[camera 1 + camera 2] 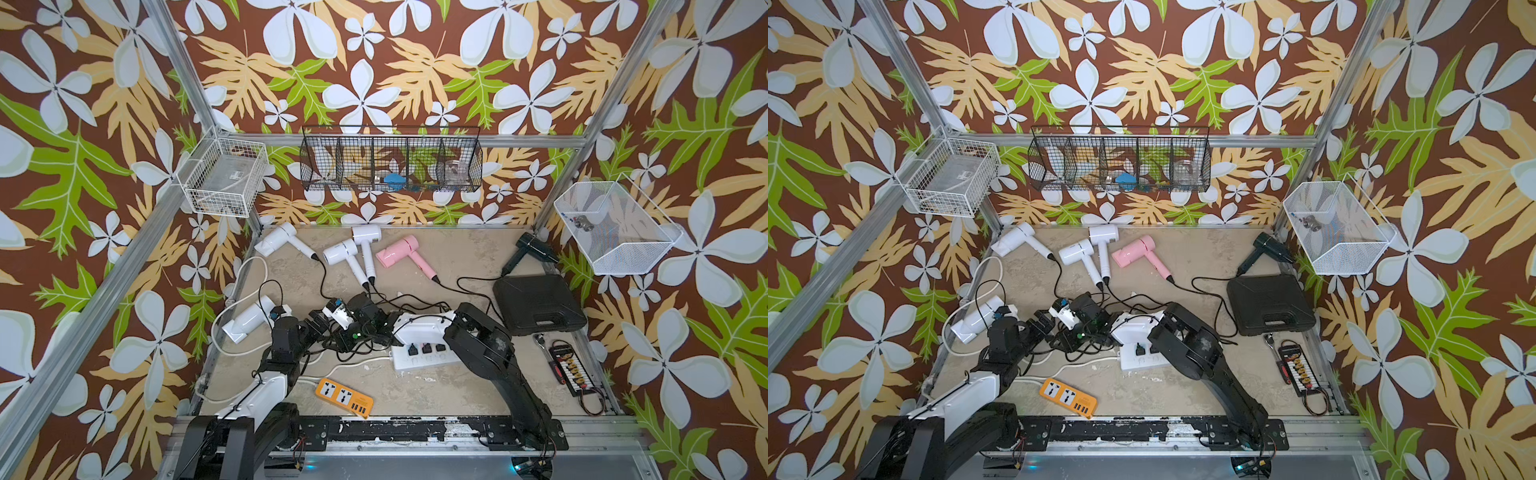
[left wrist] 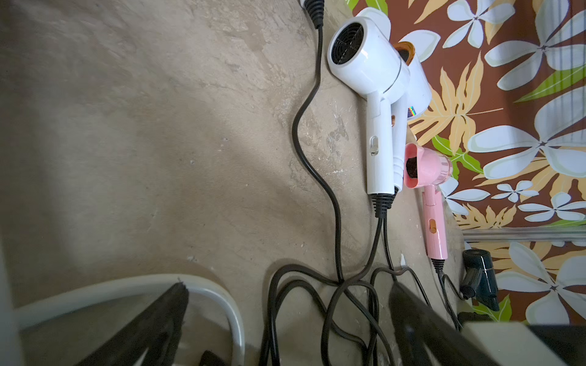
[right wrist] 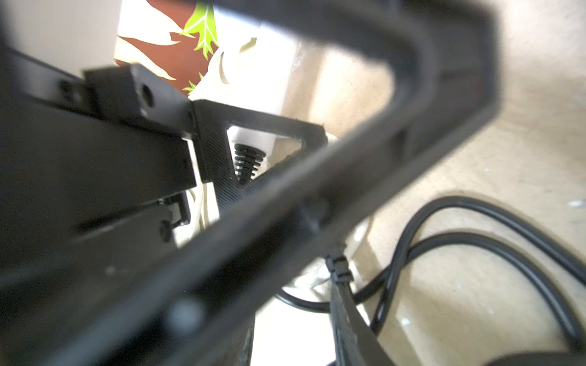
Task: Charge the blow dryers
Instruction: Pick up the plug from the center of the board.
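All six dryers are taken in only by the top views. Along the back of the tabletop [image 1: 465, 253] are laid the corner white dryer [image 1: 282, 243], the second white dryer [image 1: 341, 252], the third white dryer [image 1: 367, 237] and the pink dryer [image 1: 395, 251]. Their handles are slanted toward the near edge and rightward, save the third's, which is pointed almost straight at that edge. The black dryer [image 1: 534, 247] is set in the back right corner, handle slanted near-left. The near white dryer [image 1: 249, 320] is laid at the left edge, barrel mouth turned near-left. Three black plugs are seen seated in the long white power strip [image 1: 415, 362].

The second white dryer's rear grille [image 2: 345, 44] and the pink nozzle's dark mouth are given by the left wrist view alone. The near white dryer's handle end [image 3: 253, 139], with its ribbed cord collar, is caught only by the right wrist view.

The left claw [image 2: 288, 285] is spread wide with nothing gripped, and black cords [image 2: 344, 282] are seen between its fingers. The near white dryer lies just beside it, the other five well apart toward the back. The right claw [image 1: 344, 331] is crowded against the left mid-tabletop. Whether it is closed on anything cannot be told.
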You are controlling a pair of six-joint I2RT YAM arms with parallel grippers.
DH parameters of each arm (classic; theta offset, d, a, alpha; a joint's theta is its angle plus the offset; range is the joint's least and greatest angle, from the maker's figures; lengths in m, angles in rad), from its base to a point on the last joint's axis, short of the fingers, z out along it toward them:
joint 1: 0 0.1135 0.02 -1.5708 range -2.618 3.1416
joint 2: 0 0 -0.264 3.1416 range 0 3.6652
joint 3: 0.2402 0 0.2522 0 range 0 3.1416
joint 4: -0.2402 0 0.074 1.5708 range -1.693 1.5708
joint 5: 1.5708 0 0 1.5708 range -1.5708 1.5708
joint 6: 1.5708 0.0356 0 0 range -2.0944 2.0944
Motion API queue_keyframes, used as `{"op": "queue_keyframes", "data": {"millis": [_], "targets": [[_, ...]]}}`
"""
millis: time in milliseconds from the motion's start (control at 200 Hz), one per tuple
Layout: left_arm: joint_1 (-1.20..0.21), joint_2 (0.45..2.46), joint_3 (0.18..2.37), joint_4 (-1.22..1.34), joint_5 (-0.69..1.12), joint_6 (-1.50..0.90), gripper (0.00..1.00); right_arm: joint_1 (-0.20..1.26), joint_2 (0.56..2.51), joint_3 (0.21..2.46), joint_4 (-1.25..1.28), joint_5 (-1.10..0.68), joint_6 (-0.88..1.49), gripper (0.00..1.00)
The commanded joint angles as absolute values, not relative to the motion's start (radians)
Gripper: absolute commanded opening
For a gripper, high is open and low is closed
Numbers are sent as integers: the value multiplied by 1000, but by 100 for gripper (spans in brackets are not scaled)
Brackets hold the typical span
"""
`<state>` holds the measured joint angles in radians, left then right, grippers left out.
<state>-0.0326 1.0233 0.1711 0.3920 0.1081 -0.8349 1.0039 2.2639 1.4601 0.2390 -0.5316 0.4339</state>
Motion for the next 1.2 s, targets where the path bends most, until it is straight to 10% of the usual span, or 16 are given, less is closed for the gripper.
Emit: {"op": "queue_keyframes", "data": {"millis": [0, 1196], "targets": [[-31, 1025, 178, 382, 89, -823, 100, 1002, 2278, 1471, 225, -548, 434, 41], [-31, 1108, 213, 356, 79, -807, 100, 996, 2326, 1561, 131, -443, 301, 40]]}}
